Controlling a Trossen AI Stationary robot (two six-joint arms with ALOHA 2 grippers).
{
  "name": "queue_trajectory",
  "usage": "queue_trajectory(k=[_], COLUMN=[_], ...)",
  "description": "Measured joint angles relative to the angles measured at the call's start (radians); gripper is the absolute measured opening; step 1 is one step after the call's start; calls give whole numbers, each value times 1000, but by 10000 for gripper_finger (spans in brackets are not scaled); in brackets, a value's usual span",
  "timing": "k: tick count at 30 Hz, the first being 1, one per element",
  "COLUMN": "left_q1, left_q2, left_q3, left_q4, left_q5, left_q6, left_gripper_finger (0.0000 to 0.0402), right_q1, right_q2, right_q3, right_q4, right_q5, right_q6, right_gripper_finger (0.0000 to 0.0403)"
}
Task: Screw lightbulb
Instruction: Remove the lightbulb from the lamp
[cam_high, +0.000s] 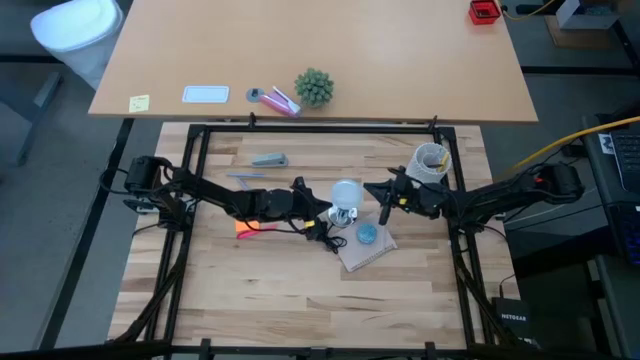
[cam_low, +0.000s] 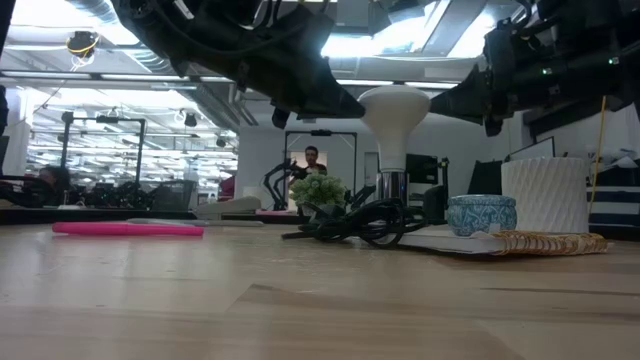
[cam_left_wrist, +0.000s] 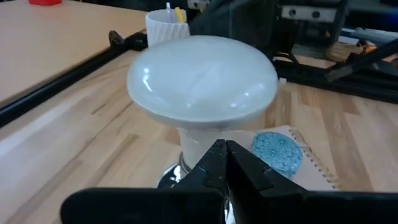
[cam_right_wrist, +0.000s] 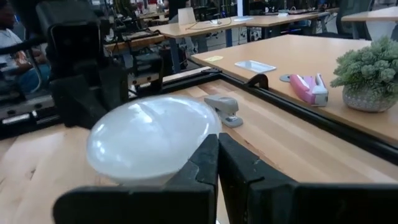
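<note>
The lightbulb (cam_low: 398, 115) is seen upright in its socket (cam_low: 391, 187); both grippers — left gripper (cam_left_wrist: 225, 163), right gripper (cam_right_wrist: 217, 159) — pressed together beside it; regrasping judged next.

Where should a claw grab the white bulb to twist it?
Probably round the wide dome of the bulb, coming straight down from above. It stands upright, and the neck narrows toward the socket, so the broad round top offers the most to hold and turn.

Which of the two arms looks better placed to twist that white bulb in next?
Probably the left. Its claw sits right beside the lightbulb, which stands upright in the metal socket. The right claw waits a little farther off, across the bulb. Both claws look shut, so either must open first.
</note>
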Motion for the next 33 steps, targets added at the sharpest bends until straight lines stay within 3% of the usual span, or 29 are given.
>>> queue_trajectory(k=[8,16,19,22,27,33], left_q1=[-9,-12,-7,11,84,144], left_q2=[0,-54,-80,-86,-83,-56], left_q3=[0,0,0,0,0,0], left_q4=[-3,-123,-124,-102,-97,-11], left_q5=[0,-113,-192,-253,-258,-112], left_q6=[0,0,15,56,55,56], left_gripper_finger=[0,0,0,0,0,0], right_q1=[2,2,2,2,2,2], right_q2=[-66,-158,-163,-139,-79,-28], right_q3=[0,0,0,0,0,0], right_q4=[-11,-51,-53,-54,-54,-53], right_q5=[-36,-378,-448,-446,-415,-322], right_q6=[-6,8,34,37,37,37], right_gripper_finger=[11,11,11,11,11,11])
